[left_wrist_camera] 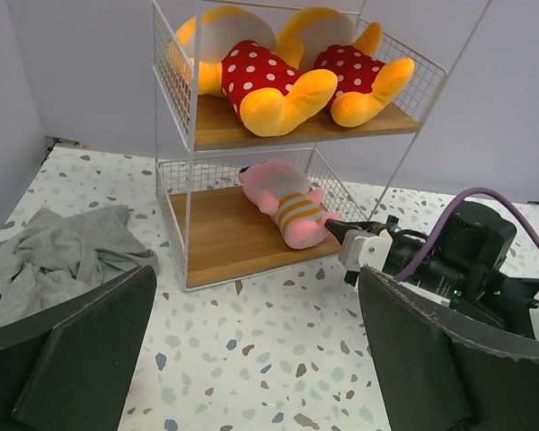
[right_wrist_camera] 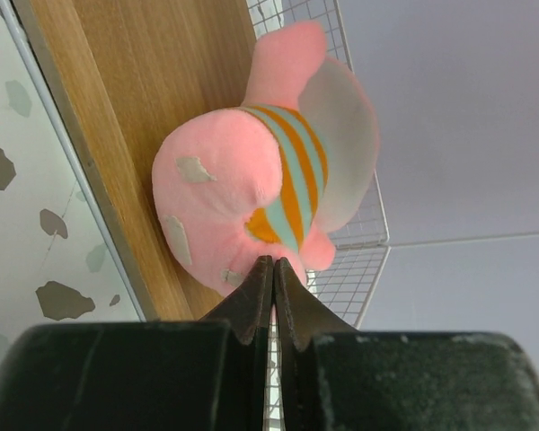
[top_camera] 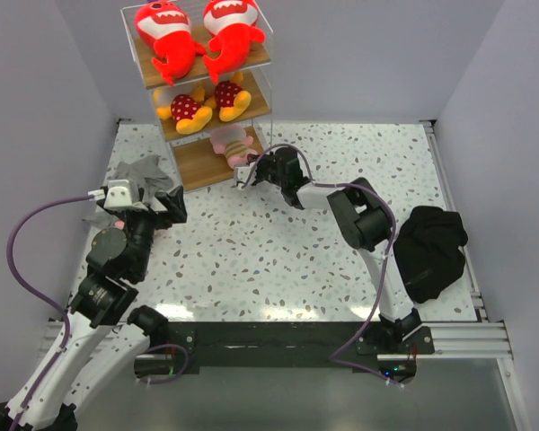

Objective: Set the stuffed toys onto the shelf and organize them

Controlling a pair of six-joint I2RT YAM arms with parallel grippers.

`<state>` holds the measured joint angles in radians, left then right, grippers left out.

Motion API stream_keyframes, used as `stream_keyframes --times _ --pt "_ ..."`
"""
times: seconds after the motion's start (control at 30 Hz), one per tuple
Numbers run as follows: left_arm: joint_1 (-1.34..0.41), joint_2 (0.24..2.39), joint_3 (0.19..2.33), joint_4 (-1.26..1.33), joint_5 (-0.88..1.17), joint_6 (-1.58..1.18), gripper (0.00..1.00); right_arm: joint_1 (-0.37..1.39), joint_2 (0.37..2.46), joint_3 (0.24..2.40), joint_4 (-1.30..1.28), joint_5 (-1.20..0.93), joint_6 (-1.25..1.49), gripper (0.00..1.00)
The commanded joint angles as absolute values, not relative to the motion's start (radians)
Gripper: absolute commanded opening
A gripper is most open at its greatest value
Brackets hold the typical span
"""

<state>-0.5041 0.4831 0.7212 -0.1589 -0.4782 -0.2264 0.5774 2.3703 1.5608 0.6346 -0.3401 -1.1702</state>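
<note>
Top view, shelf: I see the shelf (top_camera: pixel 198 166) at the far left of the table (top_camera: pixel 296 260).
Top view, toys: The two red sharks (top_camera: pixel 166 40) are on the top board. The two yellow toys (top_camera: pixel 193 108) are on the middle board. One pink toy (top_camera: pixel 235 145) lies on the bottom board, near its right end.
Top view, arms: My right gripper (top_camera: pixel 250 172) is right at the pink toy. My left gripper (top_camera: pixel 157 199) is beside a grey cloth (top_camera: pixel 144 171), over another pink toy on the table. A black cloth (top_camera: pixel 431 251) lies far to the right.
Left wrist view, jaws: My left fingers (left_wrist_camera: pixel 81 359) are spread as wide as they go. They hold nothing.
Left wrist view, toy: The pink toy lies on its side. Its near end rests just inside the front edge, by my right arm's tips.
Right wrist view, jaws: My right jaws are squeezed all the way together. Their tips sit at the toy's low edge. I cannot tell if they nip a bit of fluff.
Right wrist view, toy: The toy fills the view, round, with striped clothes.
How it will handle: I think it is light and squishy, so it won't break. It may flop or roll.
Where to hold: I would pinch the fat middle, around the stripes. A thin edge could slip out.
</note>
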Motion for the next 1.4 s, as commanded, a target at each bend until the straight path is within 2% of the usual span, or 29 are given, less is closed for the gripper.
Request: stream_keyframes --times 0.0,0.07,0.1,0.13,0.17,0.3,0.33,0.4,0.6,0.8,0.9,0.93,1.07,1.13,1.37 --pt "-0.502 0.489 0.707 -0.141 -0.506 -0.238 1.0 0.577 2.361 1.592 0.672 -0.311 -1.124 0.0" --pt "-0.502 0.498 0.707 -0.141 -0.515 -0.238 1.0 0.578 2.344 1.553 0.748 -0.31 -1.069 0.0" --pt "-0.5 0.502 0.707 -0.143 -0.535 -0.241 1.0 0.577 2.335 1.531 0.793 -0.311 -1.033 0.23" --pt "-0.5 0.508 0.706 -0.143 -0.548 -0.245 1.0 0.578 2.323 1.508 0.831 -0.321 -0.959 0.35" --pt "-0.5 0.524 0.706 -0.141 -0.563 -0.255 1.0 0.58 2.286 1.47 0.86 -0.33 -0.939 0.41" --pt "-0.494 0.597 0.722 -0.19 -0.739 -0.34 1.0 0.591 2.174 1.372 0.9 -0.362 -0.846 0.46" --pt "-0.491 0.612 0.732 -0.21 -0.762 -0.357 1.0 0.595 2.148 1.318 0.94 -0.367 -0.791 0.5" --pt "-0.48 0.65 0.746 -0.255 -0.788 -0.423 1.0 0.607 2.071 1.255 0.983 -0.353 -0.726 0.52" --pt "-0.393 0.725 0.738 -0.307 -0.726 -0.575 0.99 0.738 1.84 1.03 1.023 -0.098 -0.492 0.53" --pt "-0.361 0.926 0.862 -0.552 -0.888 -0.837 0.92 0.827 1.565 0.839 0.859 -0.002 -0.141 0.44" --pt "-0.341 1.054 0.933 -0.682 -0.988 -0.954 0.89 0.841 1.476 0.802 0.671 0.014 0.07 0.44" --pt "-0.328 1.112 0.951 -0.686 -0.994 -0.956 0.88 0.842 1.429 0.807 0.559 0.003 0.101 0.45" --pt "-0.178 1.227 0.965 -0.592 -0.821 -0.858 0.86 0.848 1.345 0.815 0.367 -0.054 0.17 0.47" --pt "-0.153 1.3 0.982 -0.558 -0.799 -0.793 0.84 0.851 1.312 0.815 0.289 -0.07 0.186 0.47" --pt "-0.127 1.417 1.009 -0.543 -0.776 -0.692 0.8 0.854 1.151 0.735 0.294 -0.083 0.213 0.47"
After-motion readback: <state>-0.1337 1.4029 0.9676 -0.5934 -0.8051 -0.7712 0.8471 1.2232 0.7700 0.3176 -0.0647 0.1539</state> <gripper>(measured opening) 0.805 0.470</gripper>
